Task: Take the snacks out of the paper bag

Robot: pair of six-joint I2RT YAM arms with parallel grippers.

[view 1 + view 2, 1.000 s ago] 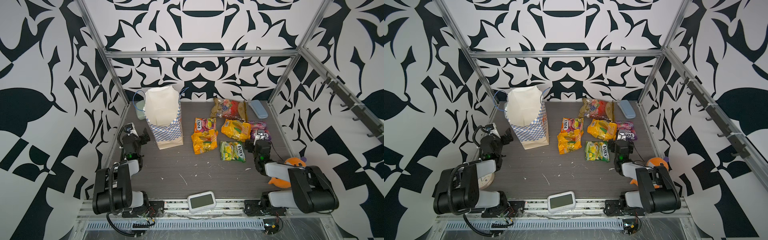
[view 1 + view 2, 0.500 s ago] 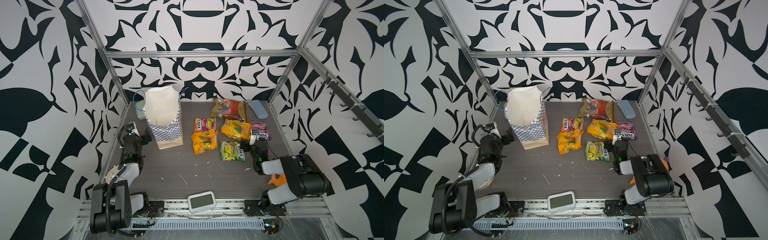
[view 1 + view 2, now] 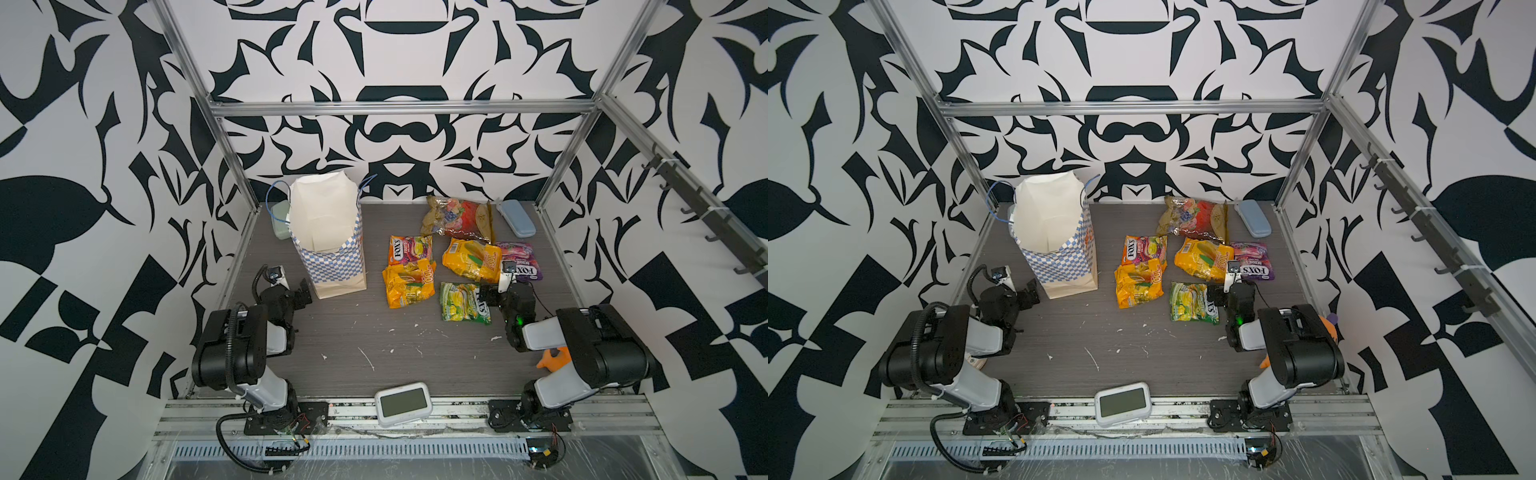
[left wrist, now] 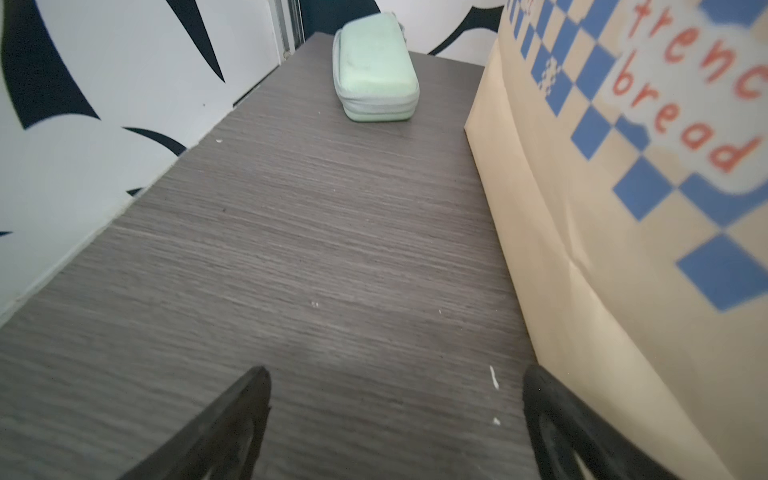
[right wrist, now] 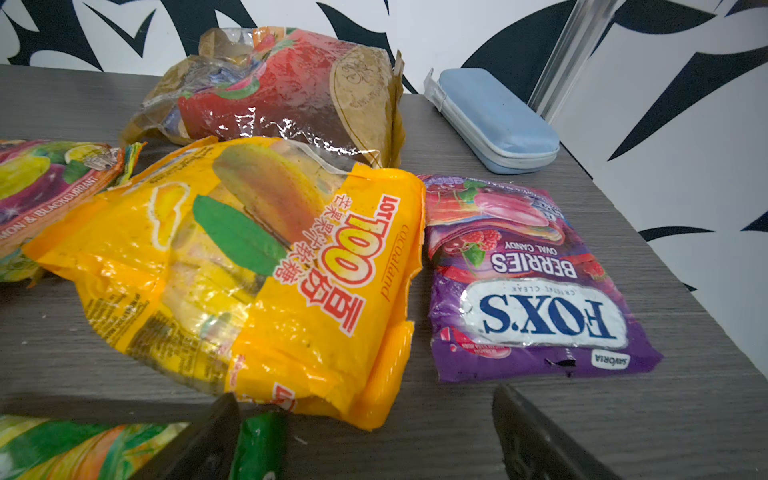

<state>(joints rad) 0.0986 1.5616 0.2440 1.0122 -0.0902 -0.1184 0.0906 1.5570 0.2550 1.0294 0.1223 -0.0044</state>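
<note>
The left claw (image 4: 395, 370) gaped wide and empty beside the paper bag (image 3: 332, 249), the right claw (image 5: 365, 395) likewise by the snacks (image 3: 471, 259).

Two matching arms stand either side of the timer (image 3: 402, 404). The left arm (image 3: 249, 340) and right arm (image 3: 598, 353) are each built of bulky black joint housings and pale grey link shells, bolted to a black base plate (image 3: 286, 417). A ribbed black hose (image 3: 227, 349) runs along the left arm, and thin red and black wires (image 3: 301, 428) trail from its plate toward the timer. A green light (image 3: 518, 321) glows on the right arm. Small white cameras (image 3: 277, 275) top both wrists. The fingers (image 4: 232, 424) are matte black and tapered.
</note>
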